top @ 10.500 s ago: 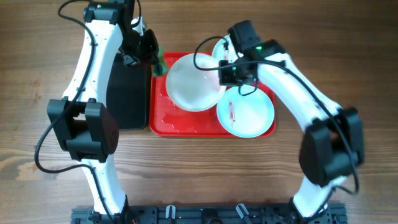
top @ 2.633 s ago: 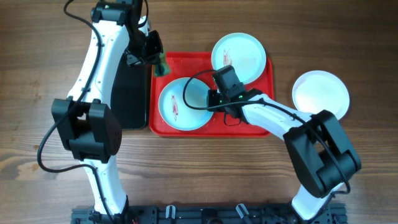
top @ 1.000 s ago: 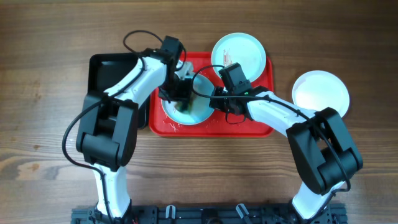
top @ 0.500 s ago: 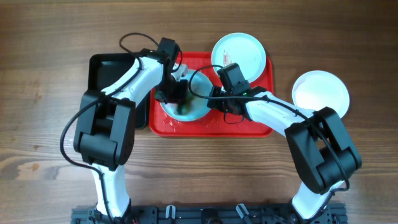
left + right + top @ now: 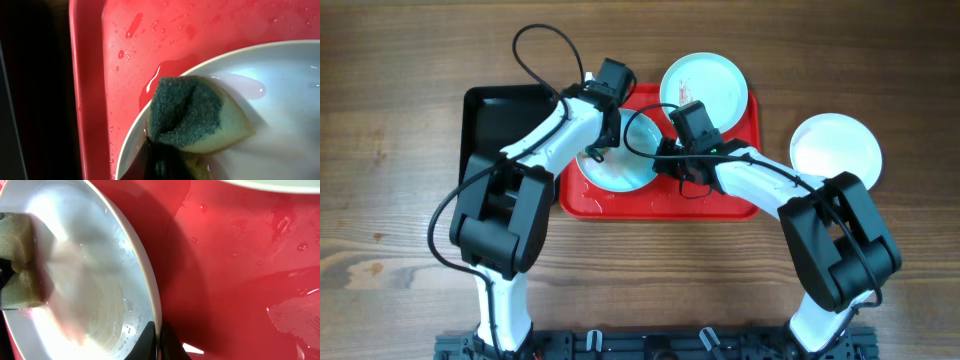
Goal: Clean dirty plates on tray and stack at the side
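1. The left tool (image 5: 162, 161) is pressed together on a green-and-yellow sponge (image 5: 196, 120), dark face up in its wrist view. The sponge lies on the inner edge of the pale blue plate (image 5: 625, 165), straight ahead of the fingertips.
2. The right tool (image 5: 159, 338) pinches that plate's rim, one finger on each side. The wet plate face spreads away in front of it, and the sponge touches the far rim across from it.
3. The two tools face each other across the plate, which sits in the red tray (image 5: 665, 203). Water (image 5: 160, 75) beads and pools on the tray floor just beyond the sponge.
4. A second pale blue plate (image 5: 708, 90) lies in the tray just behind the right tool's wrist, apart from the held plate.
5. The white plate (image 5: 835, 150) rests on the worktop (image 5: 400, 230) outside the tray, well away on the right arm's outer side.
6. A black tray (image 5: 500, 120) lies beside the red tray, on the left arm's outer side.
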